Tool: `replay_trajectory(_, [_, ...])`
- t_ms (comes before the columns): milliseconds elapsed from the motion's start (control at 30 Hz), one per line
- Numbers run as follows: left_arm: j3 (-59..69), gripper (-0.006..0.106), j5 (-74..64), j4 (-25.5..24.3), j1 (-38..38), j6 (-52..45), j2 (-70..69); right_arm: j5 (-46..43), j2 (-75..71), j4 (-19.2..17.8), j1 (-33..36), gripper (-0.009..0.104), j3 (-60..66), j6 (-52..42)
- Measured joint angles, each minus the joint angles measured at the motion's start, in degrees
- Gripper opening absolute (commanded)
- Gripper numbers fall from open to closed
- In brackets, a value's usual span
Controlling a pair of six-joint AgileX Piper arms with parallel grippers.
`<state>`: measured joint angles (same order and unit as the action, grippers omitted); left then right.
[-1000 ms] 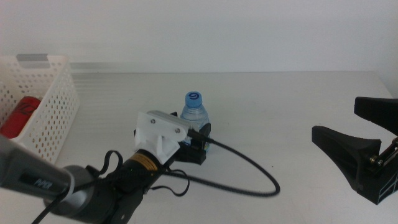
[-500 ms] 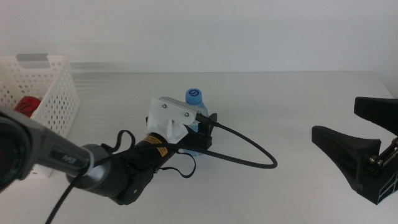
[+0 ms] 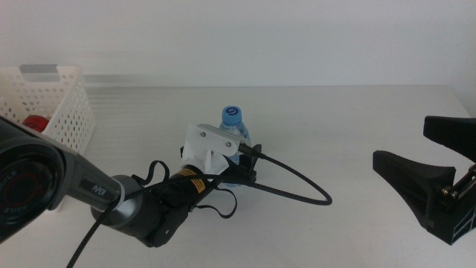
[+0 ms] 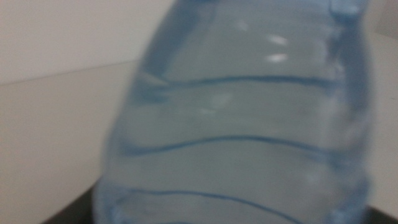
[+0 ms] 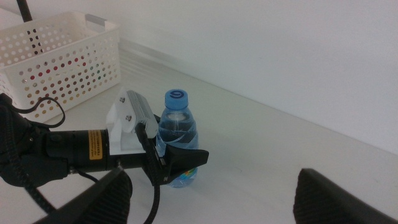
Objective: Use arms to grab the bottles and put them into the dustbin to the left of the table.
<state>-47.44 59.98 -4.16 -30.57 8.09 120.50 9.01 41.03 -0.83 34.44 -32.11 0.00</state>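
Note:
A small clear water bottle point(image 3: 236, 128) with a blue cap stands upright mid-table. In the left wrist view the bottle point(image 4: 242, 124) fills the picture. My left gripper point(image 3: 242, 162) is open, one jaw on each side of the bottle's lower body, and its white housing point(image 3: 212, 141) hides part of the bottle. The right wrist view shows the bottle point(image 5: 178, 124) with a dark jaw of the left gripper point(image 5: 180, 157) across its base. The white perforated dustbin point(image 3: 67, 112) sits at the far left with a red can point(image 3: 33, 123) inside. My right gripper point(image 3: 439, 186) waits open at the right edge.
A thick black cable point(image 3: 297, 187) loops over the white table point(image 3: 349, 119) to the right of the left gripper. The dustbin point(image 5: 62, 56) carries a grey tab point(image 3: 41, 69) on its rim. The left arm's dark body point(image 3: 44, 186) fills the lower left corner.
The left gripper has pushed forward and slightly right, so its jaws now straddle the water bottle more deeply. The bottle, dustbin and right gripper have stayed put.

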Motion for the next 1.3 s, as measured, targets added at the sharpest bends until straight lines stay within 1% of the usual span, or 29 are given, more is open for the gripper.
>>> replay_trajectory(133, [-0.1, 0.022, 0.0, -1.1, 0.0, 0.0, 0.0, 0.0, 0.0, 0.0, 0.0, 0.074, 0.0, 0.0])
replay_trajectory(233, [0.0, -0.002, -0.2, -1.5, 0.0, 0.6, -0.1, 0.0, 0.0, 0.0, 0.0, 0.074, 0.0, 0.0])
replay_trajectory(267, [0.2, -0.005, -0.4, -1.5, 0.0, 0.9, -0.3, 0.0, 0.0, 0.0, 0.0, 0.074, 0.0, 0.0])
replay_trajectory(433, [4.0, -0.005, -2.5, -1.4, 0.0, 0.6, -3.9, 0.0, 0.0, 0.0, 0.0, 0.074, 0.0, 0.0])
replay_trajectory(700, [11.2, -0.005, -10.8, -1.0, 0.0, -0.7, -15.5, 0.0, 0.0, 0.0, 0.0, 0.074, 0.0, 0.0])
replay_trajectory(833, [12.6, -0.005, -18.6, -1.0, 0.0, -0.7, -23.0, 0.0, 0.0, 0.0, 0.0, 0.074, 0.0, 0.0])
replay_trajectory(1033, [13.0, -0.005, -34.1, -1.0, 0.0, -0.7, -34.3, 0.0, 0.0, 0.0, 0.0, 0.074, 0.0, 0.0])
replay_trajectory(1200, [13.1, -0.005, -43.3, -1.0, 0.0, -0.7, -42.3, 0.0, 0.0, 0.0, 0.0, 0.074, 0.0, 0.0])
replay_trajectory(1300, [11.1, -0.005, -53.1, -0.8, 0.0, -0.7, -45.6, 0.0, 0.0, 0.0, 0.0, 0.074, 0.0, 0.0])
